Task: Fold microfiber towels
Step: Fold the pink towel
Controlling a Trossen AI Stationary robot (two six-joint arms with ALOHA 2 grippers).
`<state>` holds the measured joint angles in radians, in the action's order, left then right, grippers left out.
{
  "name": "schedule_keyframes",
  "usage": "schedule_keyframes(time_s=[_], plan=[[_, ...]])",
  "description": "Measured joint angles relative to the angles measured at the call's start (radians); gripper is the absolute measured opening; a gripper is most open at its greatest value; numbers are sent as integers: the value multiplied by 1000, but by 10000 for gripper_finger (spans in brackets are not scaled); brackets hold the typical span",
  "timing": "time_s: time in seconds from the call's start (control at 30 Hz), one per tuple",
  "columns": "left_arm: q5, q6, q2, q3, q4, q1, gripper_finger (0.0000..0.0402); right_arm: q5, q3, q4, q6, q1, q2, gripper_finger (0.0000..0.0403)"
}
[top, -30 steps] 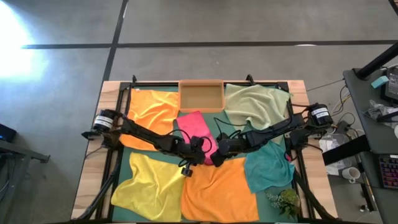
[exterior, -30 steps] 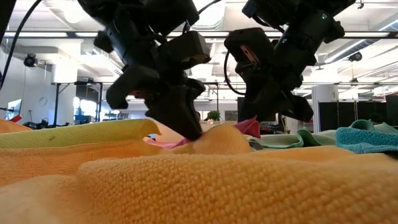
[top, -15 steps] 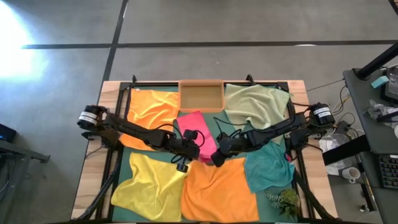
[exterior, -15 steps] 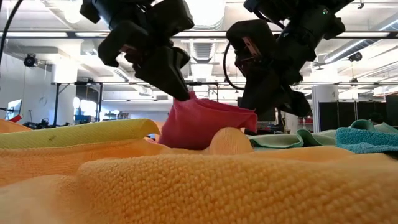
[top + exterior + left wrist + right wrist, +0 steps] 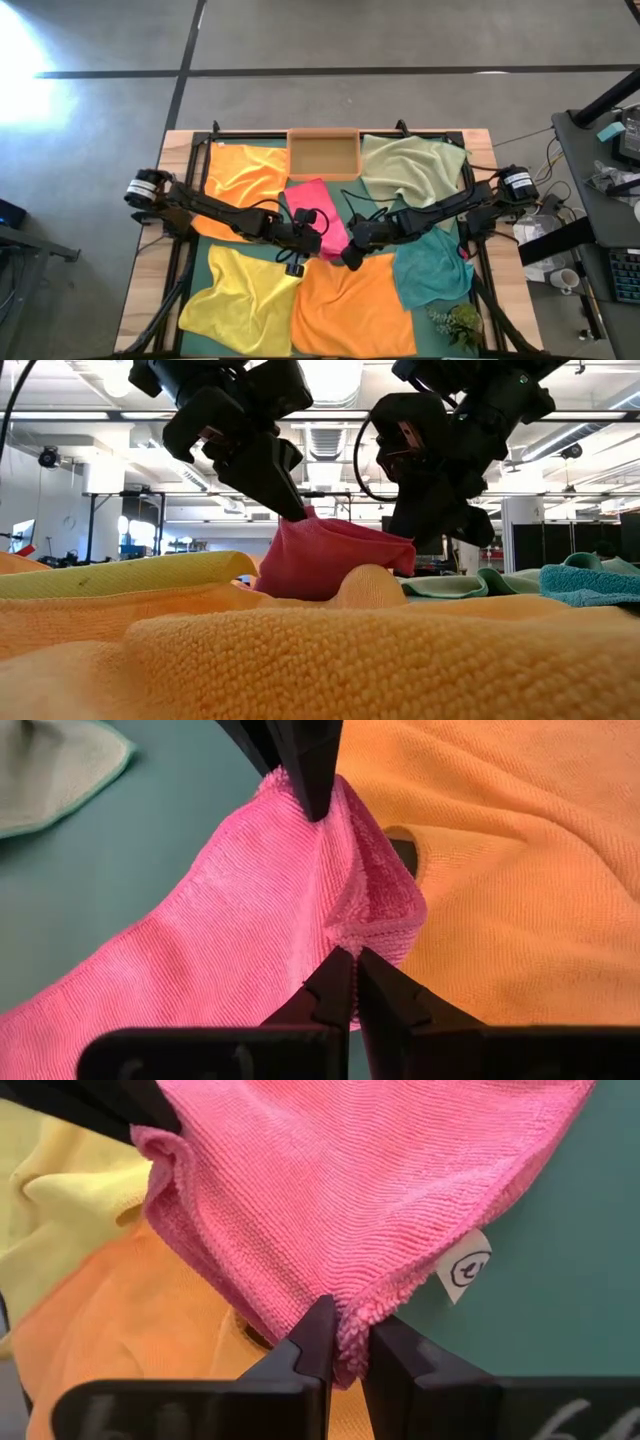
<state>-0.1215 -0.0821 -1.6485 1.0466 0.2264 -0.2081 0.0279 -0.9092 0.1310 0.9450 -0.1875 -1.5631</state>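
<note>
Fingers of the left gripper (image 5: pixel 345 970) and right gripper (image 5: pixel 345 1342) each pinch a corner of the hot pink microfiber towel (image 5: pixel 315 205), lifted mid-table.

The left gripper (image 5: pixel 354 982) pinches a corner of the pink towel (image 5: pixel 240 930), fingers closed on its hem. The right gripper (image 5: pixel 312 795) grips the opposite corner, beside an orange towel (image 5: pixel 520 870).

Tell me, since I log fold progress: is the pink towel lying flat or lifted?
Lifted at its near edge. The left hand and right hand each pinch a corner of the pink towel, holding it above the orange towel.
</note>
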Motion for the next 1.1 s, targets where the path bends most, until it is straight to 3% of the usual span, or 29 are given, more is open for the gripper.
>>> schedule_keyframes(time_s=[0.4, 0.63, 0.87, 1.1], plan=[[-13, 0, 7, 0, 2, 1, 0, -3, 0, 2, 16, 8, -1, 37], [-65, -1, 37, 0, 30, 3, 0, -11, 0, 4, -27, 29, 1, 94], [-82, 0, 64, -3, 57, 7, 0, -34, 0, 27, -192, 49, 42, 159], [-98, 0, 67, -6, 63, 14, 0, -63, 0, 20, -484, 44, 108, 177]])
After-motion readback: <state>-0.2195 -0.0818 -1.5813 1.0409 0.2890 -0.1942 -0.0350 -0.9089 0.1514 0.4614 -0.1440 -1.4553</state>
